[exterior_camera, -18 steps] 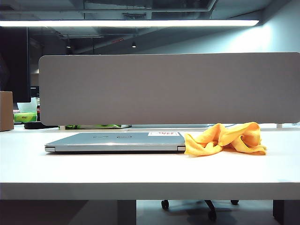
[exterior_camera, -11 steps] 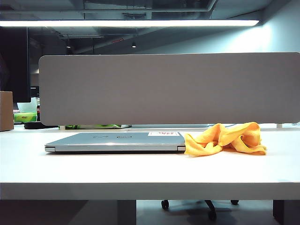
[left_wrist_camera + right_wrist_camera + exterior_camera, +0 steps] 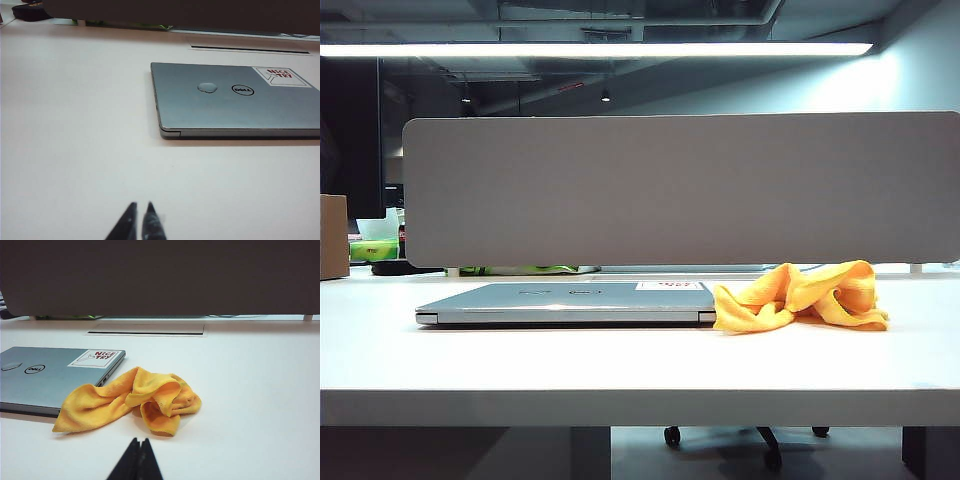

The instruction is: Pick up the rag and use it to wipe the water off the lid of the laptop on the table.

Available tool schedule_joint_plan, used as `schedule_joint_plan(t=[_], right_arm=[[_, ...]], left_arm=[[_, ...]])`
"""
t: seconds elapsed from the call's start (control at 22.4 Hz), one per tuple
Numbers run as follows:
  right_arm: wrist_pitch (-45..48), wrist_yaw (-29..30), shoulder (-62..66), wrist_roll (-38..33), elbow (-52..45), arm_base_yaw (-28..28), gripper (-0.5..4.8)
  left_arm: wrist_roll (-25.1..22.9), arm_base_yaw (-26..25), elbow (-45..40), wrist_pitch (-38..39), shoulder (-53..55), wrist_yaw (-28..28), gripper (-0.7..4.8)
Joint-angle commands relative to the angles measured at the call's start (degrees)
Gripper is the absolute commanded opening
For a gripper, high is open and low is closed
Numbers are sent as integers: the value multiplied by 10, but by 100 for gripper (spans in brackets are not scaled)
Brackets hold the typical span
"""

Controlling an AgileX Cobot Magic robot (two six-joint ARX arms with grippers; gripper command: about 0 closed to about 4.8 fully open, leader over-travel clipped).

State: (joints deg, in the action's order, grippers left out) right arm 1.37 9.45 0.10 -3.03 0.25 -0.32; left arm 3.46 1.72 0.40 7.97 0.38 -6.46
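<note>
Here, both grippers, left (image 3: pixel 138 220) and right (image 3: pixel 136 460), hover pinched shut, empty, while the yellow rag (image 3: pixel 131 399) (soft, light, probably easiest pinched at a raised fold) lies crumpled on the table (image 3: pixel 620 365), touching the laptop (image 3: pixel 45 375).

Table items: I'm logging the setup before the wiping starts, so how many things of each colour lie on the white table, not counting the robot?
Silver-grey: 1, the closed laptop
Yellow-orange: 1, the crumpled rag, lapping the laptop's corner
Total: 2
</note>
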Motion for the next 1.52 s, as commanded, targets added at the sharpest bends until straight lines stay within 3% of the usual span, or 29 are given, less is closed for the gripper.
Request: schedule_joint_plan(t=[0.04,0.76,0.85,0.94,1.07,1.16,1.2,1.29,1.38,1.47,1.52], right_arm=[[5,1,-1,-2,-2,0,0],[6,1,-1,-2,-2,0,0],[6,2,-1,-2,-1,0,0],[6,42,-1,-54,0,0,0],[73,131,-1,-236,3,0,-1],[110,150,-1,-343,14,0,-1],[117,144,-1,-370,25,0,-2],[127,132,-1,-373,37,0,-1],[106,160,-1,-371,73,-1,-2],[-31,163,6,-296,147,0,-5],[-149,153,24,-195,207,-1,-5]], left_arm=[[0,0,0,-3,0,-2,19],[0,0,0,-4,0,-2,19],[28,-1,3,-10,0,-16,19],[67,0,13,-26,0,-49,19],[160,0,53,-43,0,-50,19],[209,0,81,-42,0,-52,19],[205,0,96,-43,0,-52,19],[204,-1,105,-42,0,-50,19],[168,-2,111,-30,0,-65,19],[113,-2,111,3,4,-116,19],[101,-2,111,25,10,-134,19]])
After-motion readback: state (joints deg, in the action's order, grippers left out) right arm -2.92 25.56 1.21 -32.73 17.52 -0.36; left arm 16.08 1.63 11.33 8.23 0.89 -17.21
